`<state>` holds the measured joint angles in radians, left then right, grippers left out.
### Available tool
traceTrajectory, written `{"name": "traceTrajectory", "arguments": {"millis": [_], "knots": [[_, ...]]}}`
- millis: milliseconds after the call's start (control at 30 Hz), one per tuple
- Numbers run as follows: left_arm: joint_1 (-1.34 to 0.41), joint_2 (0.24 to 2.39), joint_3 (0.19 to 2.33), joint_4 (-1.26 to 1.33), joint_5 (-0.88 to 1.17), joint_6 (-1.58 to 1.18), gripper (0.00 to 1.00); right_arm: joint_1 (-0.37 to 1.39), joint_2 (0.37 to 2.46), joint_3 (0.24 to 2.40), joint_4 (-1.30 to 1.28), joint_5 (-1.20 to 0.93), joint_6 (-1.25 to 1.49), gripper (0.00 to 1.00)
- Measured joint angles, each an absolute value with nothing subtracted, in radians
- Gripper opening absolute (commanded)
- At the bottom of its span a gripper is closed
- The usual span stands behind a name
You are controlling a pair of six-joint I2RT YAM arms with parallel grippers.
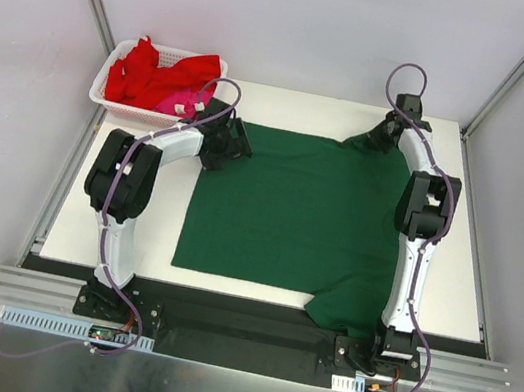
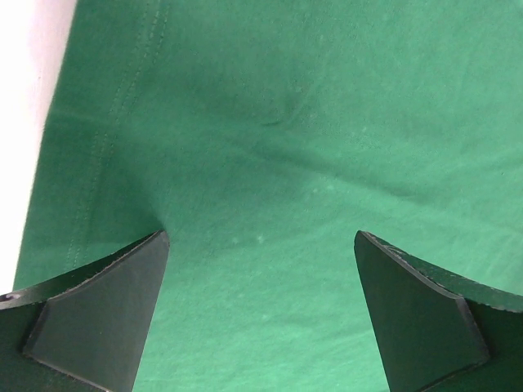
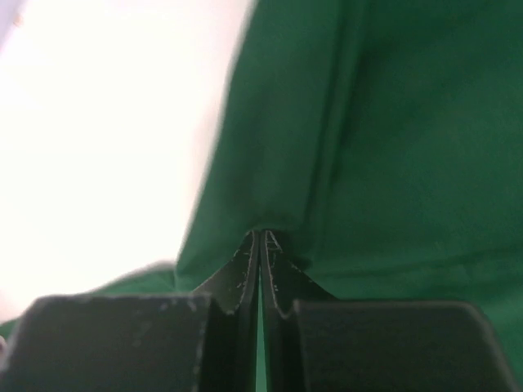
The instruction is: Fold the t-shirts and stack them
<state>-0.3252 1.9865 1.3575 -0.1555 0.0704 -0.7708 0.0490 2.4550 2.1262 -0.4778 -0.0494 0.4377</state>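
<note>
A dark green t-shirt (image 1: 300, 213) lies spread flat over the white table (image 1: 455, 281). My left gripper (image 1: 234, 140) hovers at the shirt's far left corner, jaws wide apart over bare green cloth (image 2: 261, 237), holding nothing. At the shirt's far right corner my right gripper (image 1: 386, 135) is shut on a pinched fold of the green t-shirt (image 3: 270, 163); the cloth bunches at its fingertips (image 3: 263, 238). Red and magenta-pink t-shirts (image 1: 156, 76) lie heaped in the basket.
A white mesh basket (image 1: 107, 98) stands at the far left corner of the table. One sleeve of the green shirt (image 1: 338, 311) hangs over the near edge by the right arm's base. Grey walls close in the table on three sides.
</note>
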Motion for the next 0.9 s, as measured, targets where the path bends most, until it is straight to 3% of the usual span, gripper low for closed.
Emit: {"name": "traceTrajectory", "arguments": {"millis": [433,467,500,533,567,767,900], "knots": [[-0.3,1.939,1.332,-0.153,0.083,-0.77,0.97,0.048,2.562,2.322,-0.261,-0.189,0.434,0.01],[-0.3,1.939,1.332,-0.153,0.089,-0.77,0.97,0.049,2.572,2.341,-0.236,-0.2,0.432,0.15],[-0.299,1.939,1.332,-0.153,0.097,-0.77,0.97,0.053,2.593,2.38,-0.202,-0.213,0.429,0.42],[-0.299,1.939,1.332,-0.154,0.102,-0.77,0.97,0.056,2.606,2.403,-0.176,-0.22,0.429,0.8],[-0.299,1.939,1.332,-0.154,0.107,-0.77,0.98,0.06,2.62,2.426,-0.142,-0.225,0.429,0.96],[-0.299,1.939,1.335,-0.154,0.143,-0.769,0.97,0.075,2.634,2.443,-0.101,-0.236,0.38,0.96],[-0.299,1.939,1.357,-0.162,0.155,-0.766,0.97,0.07,2.568,2.351,-0.21,-0.209,0.328,0.96]]}}
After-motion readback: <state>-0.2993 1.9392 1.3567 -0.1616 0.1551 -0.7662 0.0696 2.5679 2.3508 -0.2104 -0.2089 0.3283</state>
